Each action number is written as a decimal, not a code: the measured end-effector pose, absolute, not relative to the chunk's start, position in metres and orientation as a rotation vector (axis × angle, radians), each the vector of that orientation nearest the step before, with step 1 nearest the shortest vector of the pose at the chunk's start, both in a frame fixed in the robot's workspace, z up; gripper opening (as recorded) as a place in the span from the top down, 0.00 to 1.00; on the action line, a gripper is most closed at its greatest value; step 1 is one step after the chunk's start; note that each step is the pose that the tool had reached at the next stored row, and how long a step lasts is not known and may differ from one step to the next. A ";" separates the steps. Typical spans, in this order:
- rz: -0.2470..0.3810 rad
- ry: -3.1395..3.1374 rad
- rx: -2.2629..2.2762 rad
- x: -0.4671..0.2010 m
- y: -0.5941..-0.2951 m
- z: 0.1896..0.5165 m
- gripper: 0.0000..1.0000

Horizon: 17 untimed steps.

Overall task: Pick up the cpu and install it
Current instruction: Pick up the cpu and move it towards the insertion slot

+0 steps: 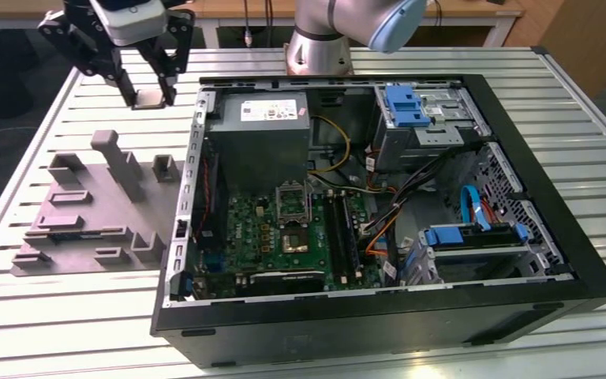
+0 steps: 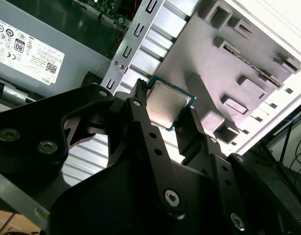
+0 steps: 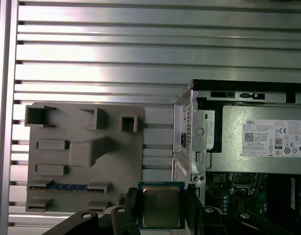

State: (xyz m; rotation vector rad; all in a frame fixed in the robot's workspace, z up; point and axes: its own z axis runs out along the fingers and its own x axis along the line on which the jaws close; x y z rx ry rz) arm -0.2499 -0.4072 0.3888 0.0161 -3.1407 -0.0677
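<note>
aloft, the hand [image 1: 147, 95] is clamped on the cpu [image 3: 161, 208], pinched between its fingertips beside the open case [image 1: 387, 320].

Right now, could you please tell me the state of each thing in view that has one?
gripper: shut on the cpu, raised above the table.
cpu: held by its edges, metal top visible, not installed.
computer case: lying on its side, open.
socket: inside the case; open or latched, cannot tell.
</note>
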 end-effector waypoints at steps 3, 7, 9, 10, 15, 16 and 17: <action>-0.068 -3.141 0.016 -0.249 -0.407 0.389 0.53; -0.068 -3.141 0.016 -0.246 -0.407 0.389 0.53; -0.068 -3.141 0.016 -0.244 -0.407 0.389 0.53; -0.068 -3.141 0.016 -0.242 -0.407 0.389 0.53; -0.068 -3.141 0.016 -0.232 -0.407 0.389 0.53; -0.068 -3.141 0.016 -0.230 -0.407 0.389 0.53; -0.068 -3.141 0.016 -0.228 -0.407 0.389 0.53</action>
